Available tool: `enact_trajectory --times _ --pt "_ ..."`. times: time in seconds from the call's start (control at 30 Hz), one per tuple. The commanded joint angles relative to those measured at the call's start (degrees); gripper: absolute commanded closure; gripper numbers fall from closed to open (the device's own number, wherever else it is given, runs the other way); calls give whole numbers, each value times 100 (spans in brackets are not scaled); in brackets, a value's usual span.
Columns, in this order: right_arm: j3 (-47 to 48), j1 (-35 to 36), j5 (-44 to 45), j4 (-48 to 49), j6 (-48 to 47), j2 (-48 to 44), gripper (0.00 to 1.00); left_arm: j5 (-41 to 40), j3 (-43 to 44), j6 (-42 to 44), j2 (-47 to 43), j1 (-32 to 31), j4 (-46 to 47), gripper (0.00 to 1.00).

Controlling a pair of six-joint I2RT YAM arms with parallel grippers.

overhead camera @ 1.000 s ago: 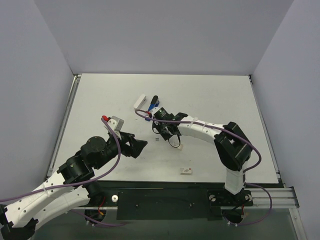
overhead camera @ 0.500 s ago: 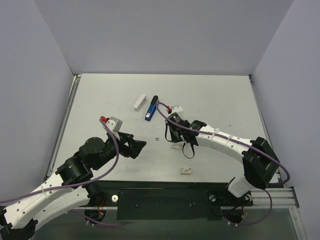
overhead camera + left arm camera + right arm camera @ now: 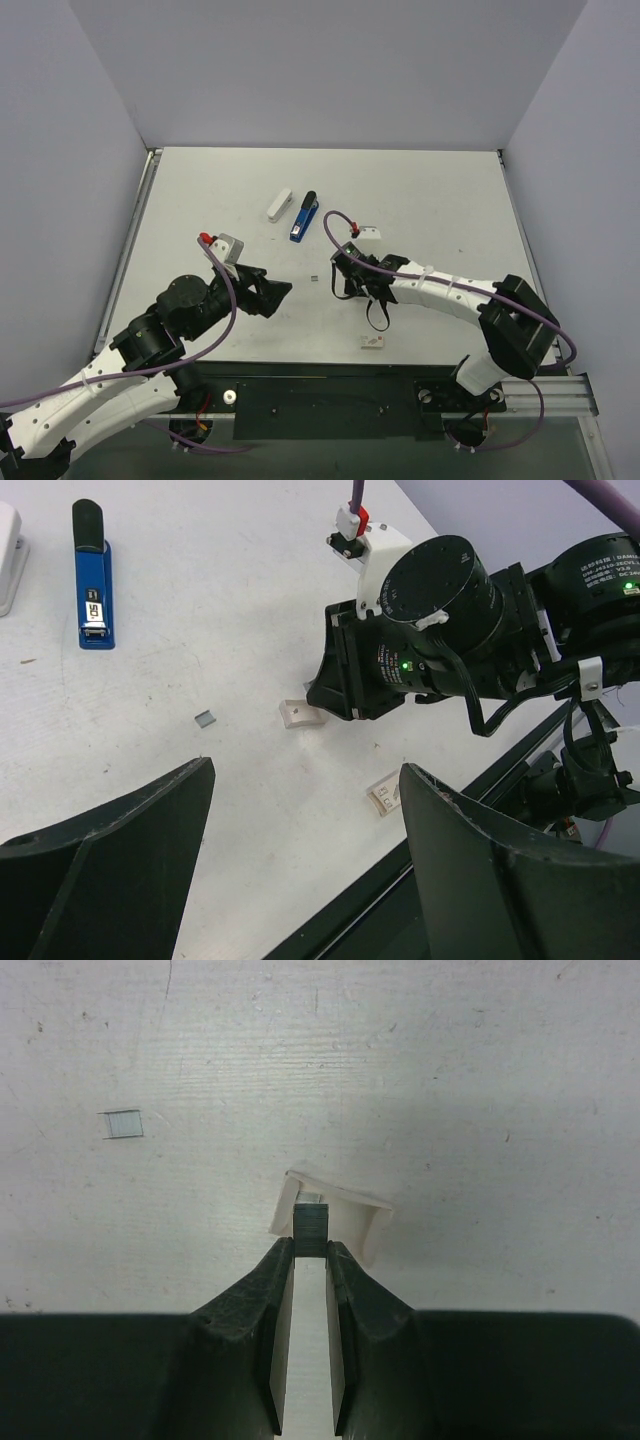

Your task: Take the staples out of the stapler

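Right claw is clamped on a short dark staple strip, its two fingers almost meeting. The strip's far end sits at the mouth of a small white open-sided tray on the table; whether strip and tray touch cannot be told. Only the right wrist view shows this grip. From overhead the claw's black body covers both strip and tray, and the left wrist view shows the tray poking out from under the claw's front but not the strip. The right wrist view also picks up a loose staple fragment lying flat to the tray's left, well apart from it; overhead it is a tiny speck between the two arms. Left claw hangs with its fingers spread wide, holding nothing, aimed across the table toward the right claw. The blue stapler lies flat beyond both claws, nearer the table's middle, with a white stapler-shaped object just beside it on its left, the two apart. A second small white box sits near the table's near edge, seen overhead and from the left wrist but outside the right wrist view. Wide stretches of tabletop lie open beyond the stapler and to the right of the right arm, and the walls stand well away from both claws.
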Motion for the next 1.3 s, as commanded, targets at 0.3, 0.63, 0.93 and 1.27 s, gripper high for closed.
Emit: enact_trajectory --times 0.3,0.63,0.93,1.27 --pt "-11 107 353 83 918 368 96 -11 152 0 -52 -13 44 15" --pt "-2 107 389 65 1068 500 95 -2 152 18 1 -13 62 15" --pt "-11 107 441 56 1138 588 94 -2 117 27 -34 -13 62 15" --pt "-2 107 450 56 1191 632 89 -20 126 27 -26 -13 44 15"
